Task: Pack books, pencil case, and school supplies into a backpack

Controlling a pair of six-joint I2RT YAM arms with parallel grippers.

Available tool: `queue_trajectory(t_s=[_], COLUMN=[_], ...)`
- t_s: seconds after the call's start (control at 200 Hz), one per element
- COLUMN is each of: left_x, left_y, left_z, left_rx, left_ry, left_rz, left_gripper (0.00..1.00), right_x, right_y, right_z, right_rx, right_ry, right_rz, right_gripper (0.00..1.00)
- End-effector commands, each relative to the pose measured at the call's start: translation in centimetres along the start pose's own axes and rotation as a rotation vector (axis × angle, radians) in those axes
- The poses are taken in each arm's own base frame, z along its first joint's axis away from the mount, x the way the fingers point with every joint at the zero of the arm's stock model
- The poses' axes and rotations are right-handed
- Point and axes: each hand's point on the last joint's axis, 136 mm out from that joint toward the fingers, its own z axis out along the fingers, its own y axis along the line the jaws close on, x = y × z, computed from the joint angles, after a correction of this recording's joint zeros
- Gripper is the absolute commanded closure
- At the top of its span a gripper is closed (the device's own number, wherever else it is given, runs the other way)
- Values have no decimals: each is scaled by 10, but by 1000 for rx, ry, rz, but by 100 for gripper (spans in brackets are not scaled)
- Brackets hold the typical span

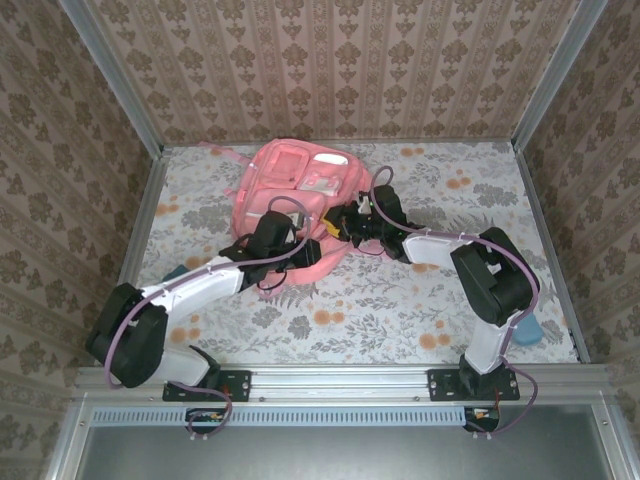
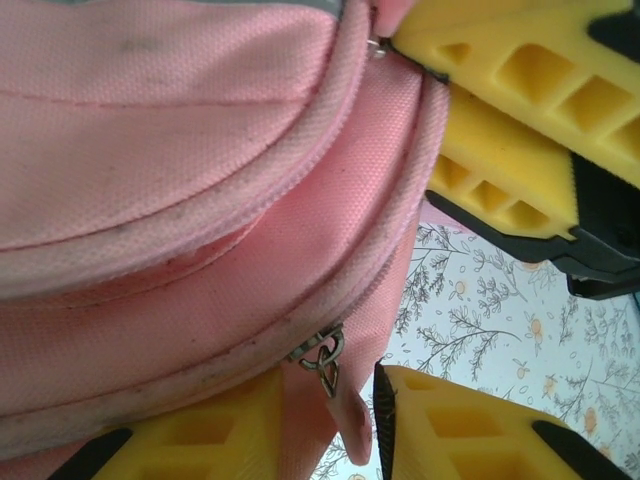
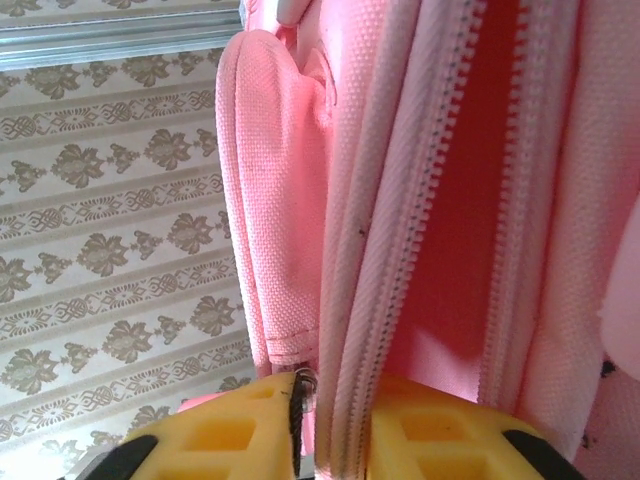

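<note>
Pink fabric backpack [image 1: 295, 185], near rim: left pincer [image 2: 330, 400] closes on fabric tab by metal zip pull [image 2: 322, 358]; right pincer [image 3: 332, 400] pinches open zip edge [image 3: 400, 250]. Bag lies mid-counter [image 1: 400, 300]. Step, prob.: widening mouth. Next: pull rims apart w/o slipping.

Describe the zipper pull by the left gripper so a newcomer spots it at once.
Find the pink backpack lying toward the table's far side. In the left wrist view its zipper seam curves down to the yellow fingers of the left gripper. Between their tips hangs the zipper pull: a small silvery metal slider and link with a pink fabric tab hanging from it.
</note>
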Motion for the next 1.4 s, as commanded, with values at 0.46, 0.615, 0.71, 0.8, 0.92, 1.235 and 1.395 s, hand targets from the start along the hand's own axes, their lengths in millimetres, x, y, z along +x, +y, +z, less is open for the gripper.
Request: queue_trajectory(t_s=[0.46, 0.615, 0.71, 0.8, 0.92, 1.235, 1.395], left_x=[-12, -5, -2, 1, -1, -17, -18], left_y=[6, 21, 31, 40, 51, -14, -43], left_z=[-3, -20, -32, -38, -40, -30, -23], left_rx=[-57, -134, -184, -225, -259, 45, 142], left_ry=[-90, -73, -50, -33, -39, -77, -68], left_rz=[-71, 76, 134, 159, 155, 271, 325], left_gripper=[100, 100, 100, 100, 100, 100, 100], right_x=[1, -15, -24, -33, -42, -17, 3], right_y=[24, 16, 15, 16, 16, 9, 4], right_z=[-6, -19, -28, -35, -41, -35, -24], right_rx=[-83, -58, -49, -56, -58, -49, -61], right_ry=[-37, -84, -110, -135, -164, -125, -92], right_rz=[-27, -29, -39, -43, -50, -46, -16], right_gripper=[89, 94, 97, 98, 98, 53, 48])
